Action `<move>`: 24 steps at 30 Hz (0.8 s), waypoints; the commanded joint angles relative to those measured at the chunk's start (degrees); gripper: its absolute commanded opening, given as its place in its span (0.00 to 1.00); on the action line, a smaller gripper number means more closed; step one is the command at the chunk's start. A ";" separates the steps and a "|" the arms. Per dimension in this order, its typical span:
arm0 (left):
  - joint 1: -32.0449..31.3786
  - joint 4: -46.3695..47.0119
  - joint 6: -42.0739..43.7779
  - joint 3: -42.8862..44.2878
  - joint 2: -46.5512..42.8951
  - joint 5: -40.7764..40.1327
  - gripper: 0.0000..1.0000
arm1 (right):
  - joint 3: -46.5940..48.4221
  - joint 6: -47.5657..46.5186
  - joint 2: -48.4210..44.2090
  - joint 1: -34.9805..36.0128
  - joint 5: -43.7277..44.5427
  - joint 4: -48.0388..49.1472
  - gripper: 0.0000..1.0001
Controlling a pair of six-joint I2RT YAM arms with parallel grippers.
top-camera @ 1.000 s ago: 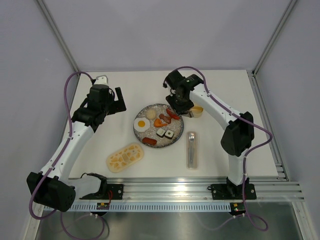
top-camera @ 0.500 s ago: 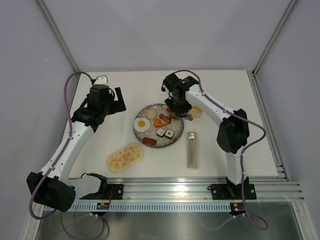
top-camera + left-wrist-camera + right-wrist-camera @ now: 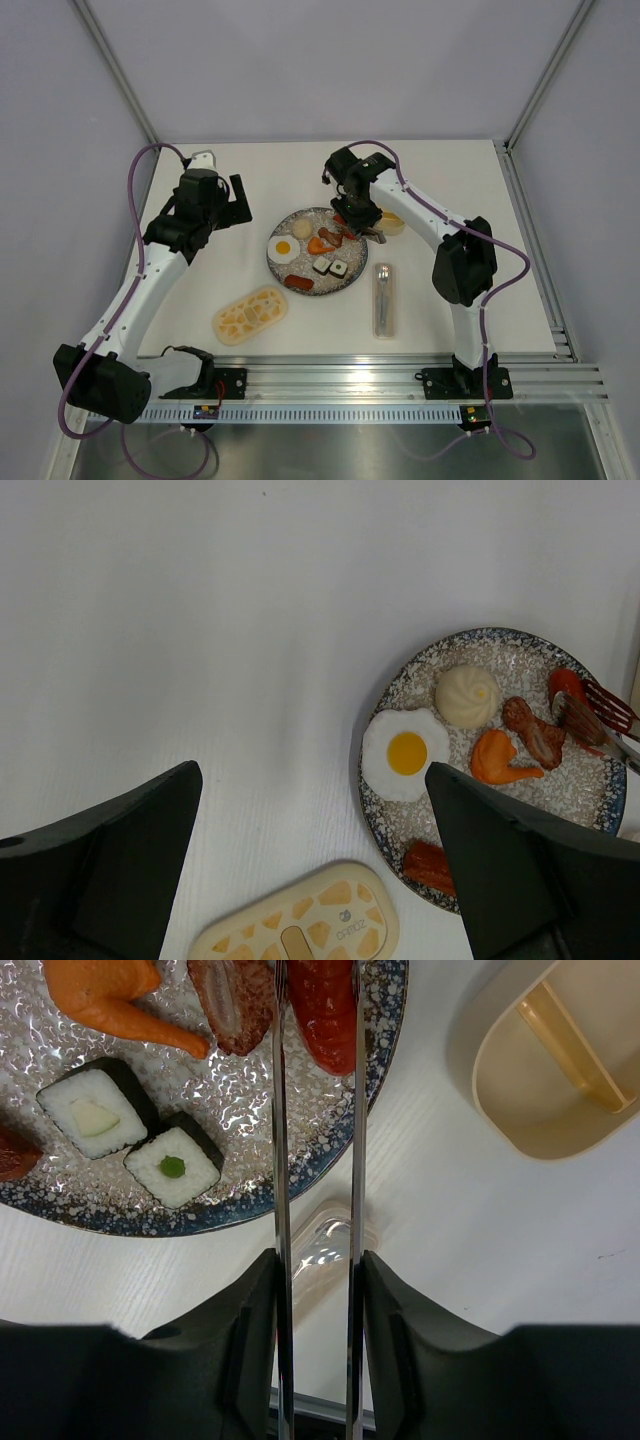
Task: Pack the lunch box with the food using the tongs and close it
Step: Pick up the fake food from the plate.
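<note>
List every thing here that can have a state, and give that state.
Lunch box: open, visible part empty.
Lid: off, lying apart.
Tongs: held, arms straddling a sausage on the plate.
Left gripper: open, empty.
Right gripper: shut on the tongs.

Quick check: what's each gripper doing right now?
Left gripper: open, holding nothing.
Right gripper: closed on the tongs, whose tips flank a red sausage on the plate.
</note>
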 commanded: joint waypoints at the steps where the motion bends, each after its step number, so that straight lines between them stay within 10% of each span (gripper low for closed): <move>1: 0.13 0.86 0.23 0.31 -1.94 -1.16 0.99 | 3.01 -0.59 -2.57 0.78 -0.96 0.29 0.28; 7: 0.21 0.86 -0.12 0.40 -2.12 -0.64 0.99 | 3.19 0.46 -5.65 0.78 -2.37 0.82 0.10; 24: 0.21 0.77 -0.04 -0.04 -2.64 -0.11 0.99 | 2.22 1.78 -10.04 0.69 -0.70 3.62 0.05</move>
